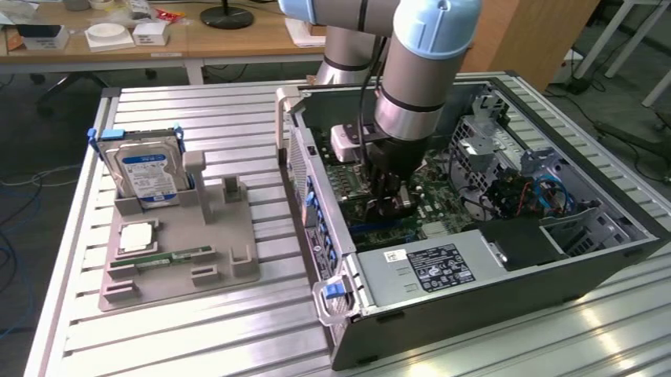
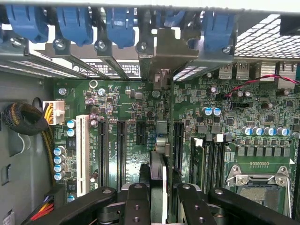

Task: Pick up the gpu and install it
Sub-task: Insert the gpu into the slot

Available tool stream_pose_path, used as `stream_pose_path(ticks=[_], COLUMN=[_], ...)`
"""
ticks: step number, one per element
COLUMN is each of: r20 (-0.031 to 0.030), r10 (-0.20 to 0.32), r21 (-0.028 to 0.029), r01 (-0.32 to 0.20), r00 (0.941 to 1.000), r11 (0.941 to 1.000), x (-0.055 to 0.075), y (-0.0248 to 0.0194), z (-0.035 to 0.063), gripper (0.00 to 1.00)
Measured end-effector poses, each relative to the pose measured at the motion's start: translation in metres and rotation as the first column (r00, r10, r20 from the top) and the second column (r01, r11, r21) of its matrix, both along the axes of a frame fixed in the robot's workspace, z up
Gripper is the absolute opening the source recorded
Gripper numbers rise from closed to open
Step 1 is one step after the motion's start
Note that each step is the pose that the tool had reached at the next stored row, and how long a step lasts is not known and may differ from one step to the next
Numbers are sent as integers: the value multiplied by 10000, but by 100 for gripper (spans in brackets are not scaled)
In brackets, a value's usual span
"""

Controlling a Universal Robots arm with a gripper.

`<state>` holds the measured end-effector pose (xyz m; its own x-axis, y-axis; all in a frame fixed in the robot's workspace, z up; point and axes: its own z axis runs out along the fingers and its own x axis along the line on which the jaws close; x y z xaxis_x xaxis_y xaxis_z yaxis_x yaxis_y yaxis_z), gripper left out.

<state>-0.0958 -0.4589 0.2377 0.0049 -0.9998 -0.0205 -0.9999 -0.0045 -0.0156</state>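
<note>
Gpu [image 2: 158, 187] sits edge-on, clamped between your end effector's [image 2: 159, 201] fingers [image 2: 136, 201], standing upright over the motherboard [image 2: 262, 122] inside the open computer case [image 1: 504, 290], its metal bracket reaching the case's rear slot wall.

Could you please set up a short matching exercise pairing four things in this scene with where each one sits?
1. gpu
2. hard drive
3. memory stick
4. gripper

A. upright in the grey stand
B. inside the open computer case
C. edge-on between the gripper's fingers, over the motherboard
D. flat, low on the grey stand

Pairs: 1-C, 2-A, 3-D, 4-B
</note>
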Motion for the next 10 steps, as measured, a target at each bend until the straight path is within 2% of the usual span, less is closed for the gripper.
stream_pose_path(ticks=[10], r20=[-3], r10=[-21], r21=[-4], r01=[21], r00=[10000], r11=[10000], x=[-15], y=[-11], z=[7], gripper=[27])
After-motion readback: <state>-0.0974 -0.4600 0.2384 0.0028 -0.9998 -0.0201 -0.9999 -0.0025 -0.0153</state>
